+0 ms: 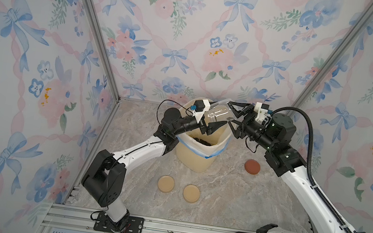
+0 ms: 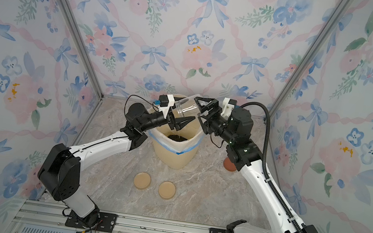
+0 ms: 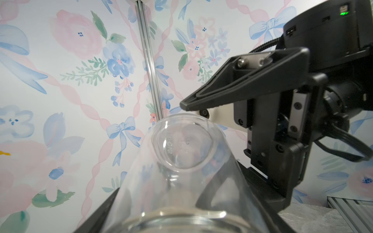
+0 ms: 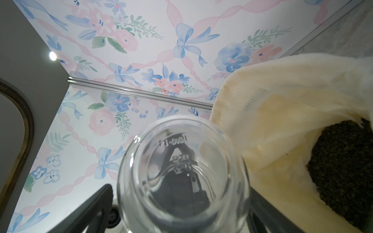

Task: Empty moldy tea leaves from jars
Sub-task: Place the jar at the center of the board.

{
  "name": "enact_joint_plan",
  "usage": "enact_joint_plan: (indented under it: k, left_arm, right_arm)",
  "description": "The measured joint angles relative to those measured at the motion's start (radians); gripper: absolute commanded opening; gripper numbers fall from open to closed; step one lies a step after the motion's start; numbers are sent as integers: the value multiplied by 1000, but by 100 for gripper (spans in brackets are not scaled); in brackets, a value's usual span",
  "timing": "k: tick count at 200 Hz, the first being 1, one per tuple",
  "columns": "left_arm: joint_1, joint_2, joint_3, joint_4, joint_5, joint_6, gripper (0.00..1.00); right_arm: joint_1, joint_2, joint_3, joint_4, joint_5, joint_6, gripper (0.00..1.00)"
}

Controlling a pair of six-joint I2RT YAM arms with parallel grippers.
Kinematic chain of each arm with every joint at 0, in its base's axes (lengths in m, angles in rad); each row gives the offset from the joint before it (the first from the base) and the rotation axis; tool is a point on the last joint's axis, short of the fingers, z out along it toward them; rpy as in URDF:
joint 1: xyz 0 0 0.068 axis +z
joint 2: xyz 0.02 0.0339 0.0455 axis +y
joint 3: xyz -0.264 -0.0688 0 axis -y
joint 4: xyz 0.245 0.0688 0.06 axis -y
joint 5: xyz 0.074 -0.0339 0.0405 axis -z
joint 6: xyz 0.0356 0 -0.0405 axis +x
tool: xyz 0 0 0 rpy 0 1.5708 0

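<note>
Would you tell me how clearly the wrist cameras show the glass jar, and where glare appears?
Left wrist view: jar sharp at its base, near rim blurred. Right wrist view: embossed base legible, a light spot flares, tea leaves in focus.

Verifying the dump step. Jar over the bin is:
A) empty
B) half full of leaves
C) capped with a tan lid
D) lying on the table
A: the jar is clear right through in both wrist views; the dark tea leaves lie in the bin.
</note>
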Motion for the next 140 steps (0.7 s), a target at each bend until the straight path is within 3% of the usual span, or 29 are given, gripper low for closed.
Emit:
enact_joint_plan:
  k: [53,140]
  left_arm:
    - [56,-17,-2,1,-39,-24,49]
    - [314,-169,-140,14,-92,-74,50]
  right_arm:
    - [0,0,0,0,-3,-3,100]
    - [0,1,9,-25,-4,-61,100]
